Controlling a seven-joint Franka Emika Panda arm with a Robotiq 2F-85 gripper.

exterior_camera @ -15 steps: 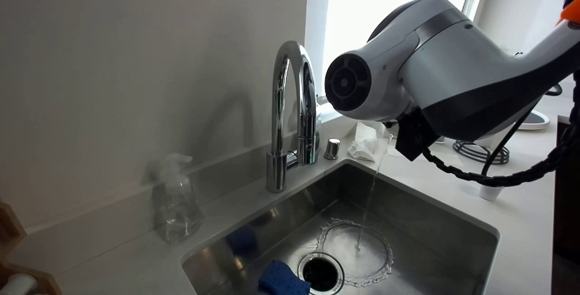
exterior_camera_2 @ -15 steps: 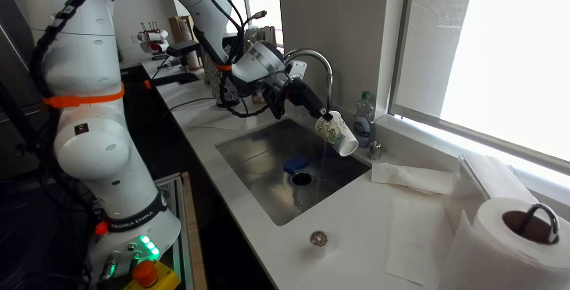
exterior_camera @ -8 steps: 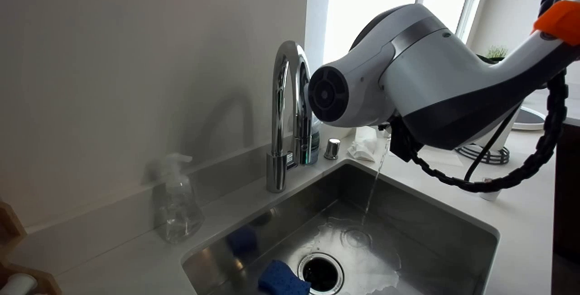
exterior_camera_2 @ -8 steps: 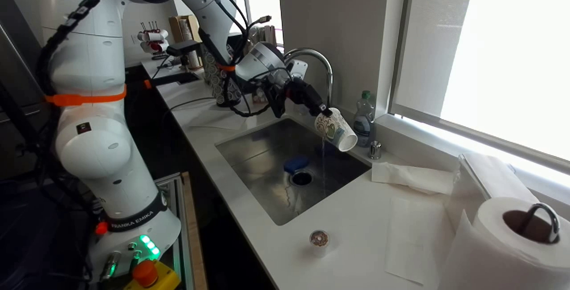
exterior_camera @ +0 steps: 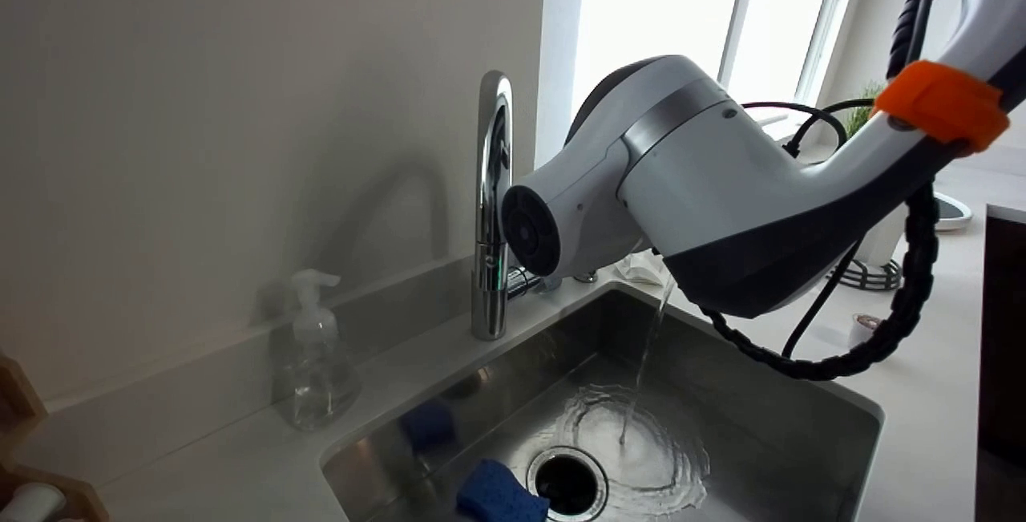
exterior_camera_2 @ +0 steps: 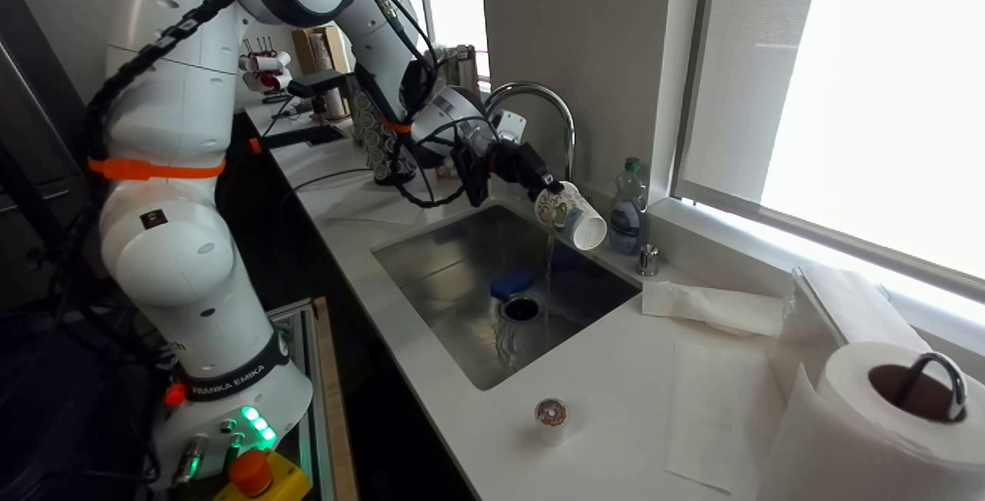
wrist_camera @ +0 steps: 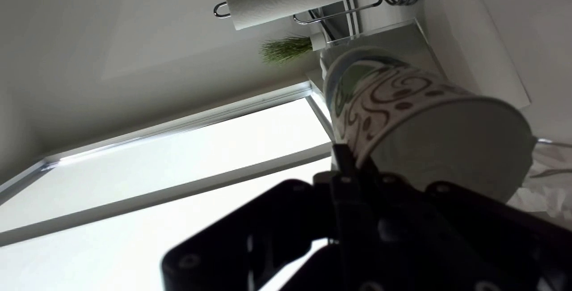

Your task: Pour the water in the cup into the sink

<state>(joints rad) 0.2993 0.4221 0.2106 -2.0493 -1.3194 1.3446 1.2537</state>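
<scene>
My gripper (exterior_camera_2: 550, 187) is shut on the rim of the patterned paper cup (exterior_camera_2: 573, 216). In the wrist view its fingertips (wrist_camera: 356, 161) pinch the rim, and the cup (wrist_camera: 393, 94) is tilted with its mouth towards the camera. The cup hangs tilted over the steel sink (exterior_camera_2: 431, 262), its base facing outward. A thin stream of water (exterior_camera_2: 549, 270) runs from it into the sink (exterior_camera: 745, 378) and spreads beside the drain (exterior_camera: 567, 483). The cup and gripper are hidden behind the wrist in an exterior view. The cup's remaining contents are not visible.
The chrome faucet (exterior_camera: 490, 185) stands right beside or against the wrist. A blue sponge (exterior_camera: 501, 494) lies by the drain. A dish-soap bottle (exterior_camera_2: 629, 208), a folded paper towel (exterior_camera_2: 708, 307), a small pale cap-like object (exterior_camera_2: 552, 416) and a paper towel roll (exterior_camera_2: 869, 424) are on the counter.
The arm has moved lower and closer to the faucet, carrying the tilted cup. The faucet's spout has swivelled. The water stream looks thicker and the puddle has changed shape.
</scene>
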